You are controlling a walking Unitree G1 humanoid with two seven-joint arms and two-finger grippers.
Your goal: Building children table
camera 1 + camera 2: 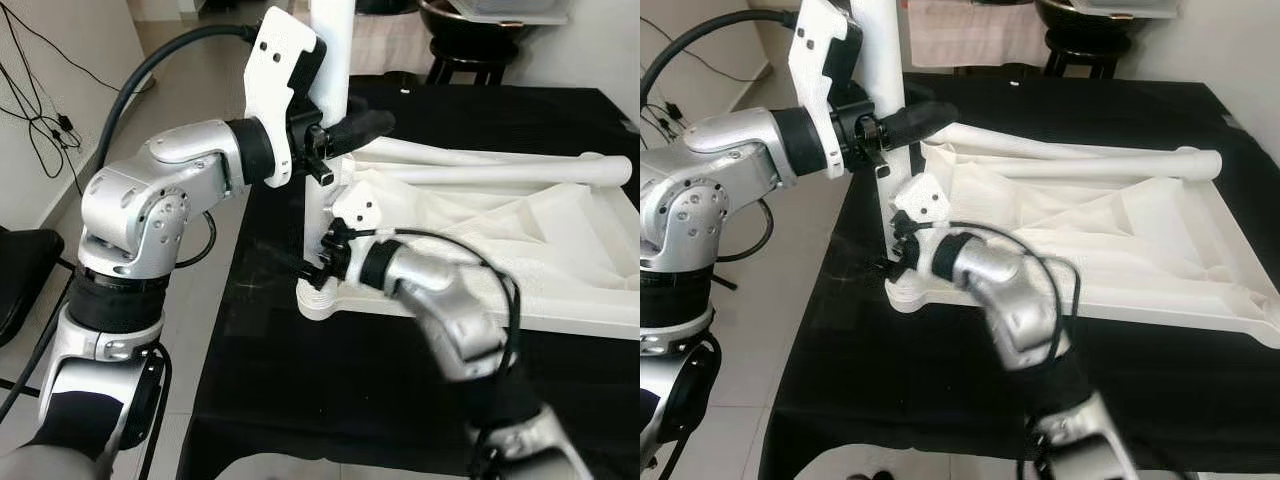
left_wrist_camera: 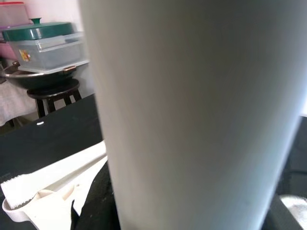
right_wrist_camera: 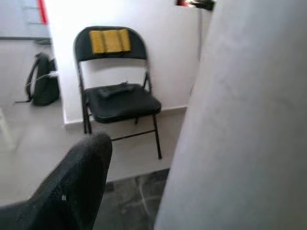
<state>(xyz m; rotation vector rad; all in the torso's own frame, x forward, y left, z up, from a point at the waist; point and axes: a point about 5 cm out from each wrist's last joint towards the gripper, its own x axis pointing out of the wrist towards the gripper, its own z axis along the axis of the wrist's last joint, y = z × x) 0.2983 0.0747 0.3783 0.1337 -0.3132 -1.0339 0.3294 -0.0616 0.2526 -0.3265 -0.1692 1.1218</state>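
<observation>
At upper centre of the frame, the left end effector (image 1: 345, 135) closes its black fingers around the upright white table leg (image 1: 330, 60). The right end effector (image 1: 322, 262) is open around that leg's base, at the corner of the upturned white tabletop (image 1: 520, 230) lying on the black surface (image 1: 300, 390).

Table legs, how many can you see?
3. One white leg stands upright at the tabletop's near corner, with both grippers at it. Two other legs lie flat across the upside-down tabletop. More may be hidden.
</observation>
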